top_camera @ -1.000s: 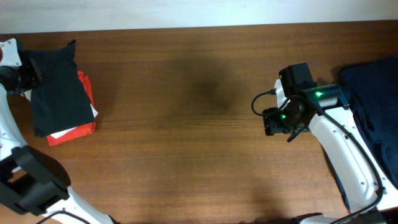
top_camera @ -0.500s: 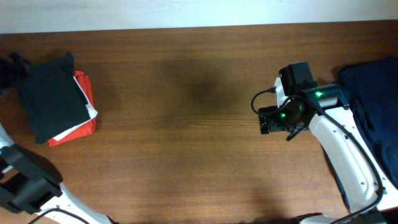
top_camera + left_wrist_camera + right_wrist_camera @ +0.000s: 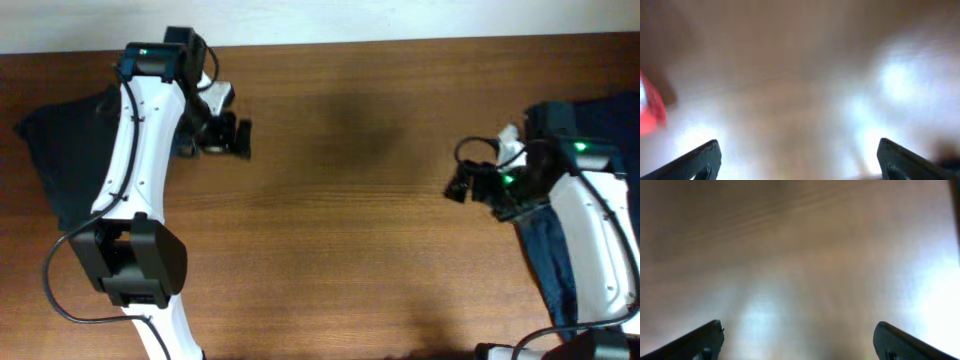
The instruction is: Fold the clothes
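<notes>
A black garment (image 3: 55, 165) of the clothes lies at the table's far left, partly hidden by my left arm. My left gripper (image 3: 235, 137) hangs over bare wood to its right, open and empty. The blurred left wrist view shows both fingertips (image 3: 702, 157) wide apart over the table, with a red cloth patch (image 3: 650, 107) at the left edge. A navy garment (image 3: 600, 115) lies at the far right, running under my right arm. My right gripper (image 3: 465, 183) is just left of it, open; the right wrist view has only wood between its fingertips (image 3: 705, 337).
The wooden table (image 3: 340, 230) stretches between the two arms. Its back edge (image 3: 350, 42) meets a pale wall. My left arm's base stands at the front left and my right arm's base at the front right.
My left gripper has opened, let go of the black garment and swung right over the table. The right gripper has opened wider and shifted right toward the navy garment.
</notes>
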`<state>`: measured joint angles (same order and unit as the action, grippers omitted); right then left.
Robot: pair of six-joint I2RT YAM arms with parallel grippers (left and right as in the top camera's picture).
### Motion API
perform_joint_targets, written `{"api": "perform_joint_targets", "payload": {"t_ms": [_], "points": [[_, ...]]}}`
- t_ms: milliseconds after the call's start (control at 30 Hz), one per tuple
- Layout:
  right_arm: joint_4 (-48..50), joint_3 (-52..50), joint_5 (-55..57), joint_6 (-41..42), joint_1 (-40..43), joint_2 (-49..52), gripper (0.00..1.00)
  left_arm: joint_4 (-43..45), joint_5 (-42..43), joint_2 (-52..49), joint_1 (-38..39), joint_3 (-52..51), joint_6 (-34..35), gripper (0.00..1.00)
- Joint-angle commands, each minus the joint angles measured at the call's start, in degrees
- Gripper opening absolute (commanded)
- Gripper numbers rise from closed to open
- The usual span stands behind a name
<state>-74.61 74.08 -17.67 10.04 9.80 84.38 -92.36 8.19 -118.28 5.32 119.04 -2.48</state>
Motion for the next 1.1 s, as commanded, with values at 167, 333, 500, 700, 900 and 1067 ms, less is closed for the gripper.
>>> {"api": "perform_joint_targets", "payload": {"t_ms": [167, 333, 500, 700, 900, 1067], "points": [[-7.04, -6.12, 7.67, -2.05, 1.20, -13.46, 0.99, 0.07, -2.10, 16.17, 0.04, -16.92, 3.34, 0.99], [5.88, -15.74, 8.48, -1.40, 1.20, -44.78, 0.99, 26.16, -5.79, 49.46, 0.04, -46.97, 3.37, 0.99], [8.59, -17.66, 8.44, -1.40, 1.20, -63.58, 0.99, 42.97, -7.34, 82.47, 0.04, -69.09, 3.37, 0.99], [8.39, -17.66, 8.46, -1.40, 1.20, -67.63, 0.99, 37.09, -7.37, 98.68, 0.04, -70.88, 3.34, 0.99], [8.39, -17.66, 8.46, -1.40, 1.20, -67.63, 0.99, 28.52, -7.37, 99.34, 0.04, -70.90, 3.34, 0.99], [8.50, -17.99, 10.97, -2.08, 0.42, -68.98, 0.99, 25.75, -7.37, 99.34, 0.04, -70.93, 3.34, 0.99]]}}
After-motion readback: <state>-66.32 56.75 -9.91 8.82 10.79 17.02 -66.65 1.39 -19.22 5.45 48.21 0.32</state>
